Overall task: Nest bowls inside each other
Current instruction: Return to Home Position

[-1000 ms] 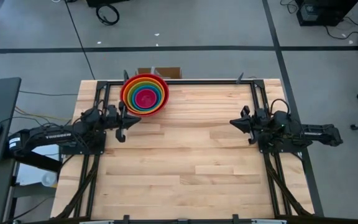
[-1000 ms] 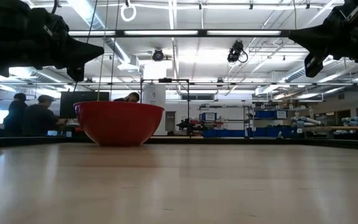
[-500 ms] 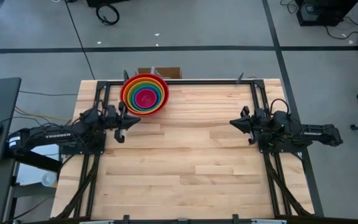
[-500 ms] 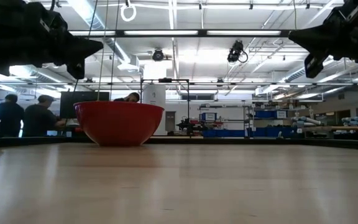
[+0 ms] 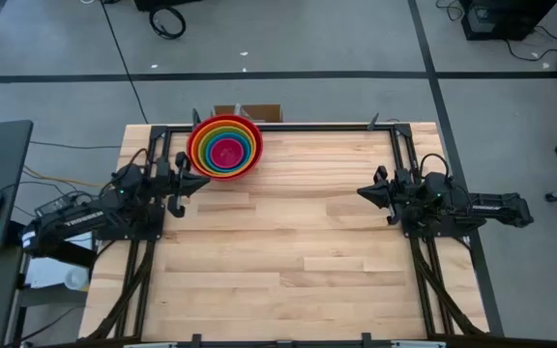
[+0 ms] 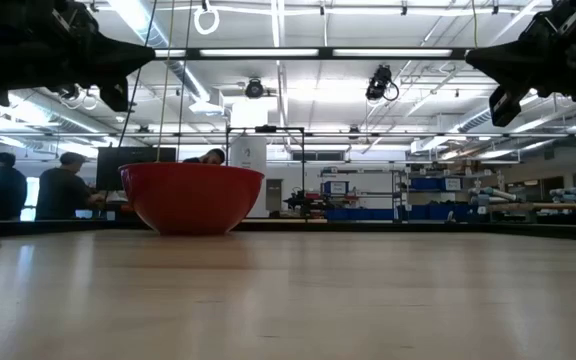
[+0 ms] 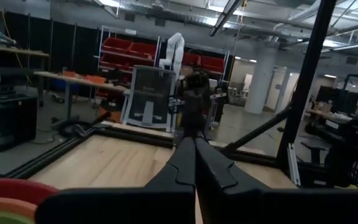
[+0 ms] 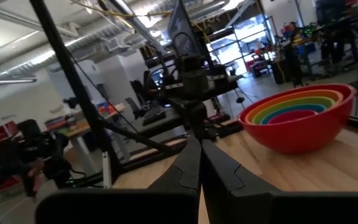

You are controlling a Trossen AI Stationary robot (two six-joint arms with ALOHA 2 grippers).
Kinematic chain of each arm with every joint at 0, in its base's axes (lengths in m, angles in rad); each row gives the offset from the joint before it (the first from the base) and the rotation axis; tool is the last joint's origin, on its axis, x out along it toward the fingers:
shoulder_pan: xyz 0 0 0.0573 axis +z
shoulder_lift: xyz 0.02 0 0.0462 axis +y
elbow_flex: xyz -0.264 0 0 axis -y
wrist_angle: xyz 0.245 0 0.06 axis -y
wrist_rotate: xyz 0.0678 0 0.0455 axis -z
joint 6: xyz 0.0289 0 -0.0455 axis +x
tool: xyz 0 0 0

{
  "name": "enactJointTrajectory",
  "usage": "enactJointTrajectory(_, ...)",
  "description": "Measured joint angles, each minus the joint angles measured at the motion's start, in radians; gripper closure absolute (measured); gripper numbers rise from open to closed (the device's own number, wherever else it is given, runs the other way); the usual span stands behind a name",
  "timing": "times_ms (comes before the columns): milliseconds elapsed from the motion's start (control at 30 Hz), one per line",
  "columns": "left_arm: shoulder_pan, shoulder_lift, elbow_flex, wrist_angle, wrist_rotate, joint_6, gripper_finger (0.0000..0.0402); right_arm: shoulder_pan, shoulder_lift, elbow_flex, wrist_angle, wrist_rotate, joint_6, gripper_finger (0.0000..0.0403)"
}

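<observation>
The bowls (image 5: 225,147) sit nested; homing appears to be the step in hand. The left tool (image 5: 199,181), narrow and empty, hangs just beside the bowls; the right tool (image 5: 364,191), likewise, is well apart. Next: withdraw the left arm without nudging them.

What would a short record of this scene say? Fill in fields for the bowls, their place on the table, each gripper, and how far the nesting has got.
bowls: all nested into one stack
outermost: red bowl
innermost: pink bowl
place: far edge of the table, toward the left arm's side
left gripper: shut, empty, raised, near the stack but apart from it
right gripper: shut, empty, raised, at the table's right side, far from the bowls
nesting: looks complete
</observation>
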Motion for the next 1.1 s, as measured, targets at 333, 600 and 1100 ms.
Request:
enactJointTrajectory(333, 0.005, -0.209, 0.002, -0.243, -0.009, 0.029, 0.04, -0.001, 0.0, 0.0, -0.046, 0.028, -0.025, 0.0389)
enactJointTrajectory(600, -0.042, -0.211, -0.036, -0.278, -0.01, 0.002, 0.04, -0.001, 0.0, 0.0, -0.044, 0.029, -0.043, 0.0389)
enactJointTrajectory(1100, -0.148, -0.233, 0.134, -0.696, -0.086, 0.165, 0.04, -0.001, 0.0, 0.0, -0.042, 0.053, -0.028, 0.0388)
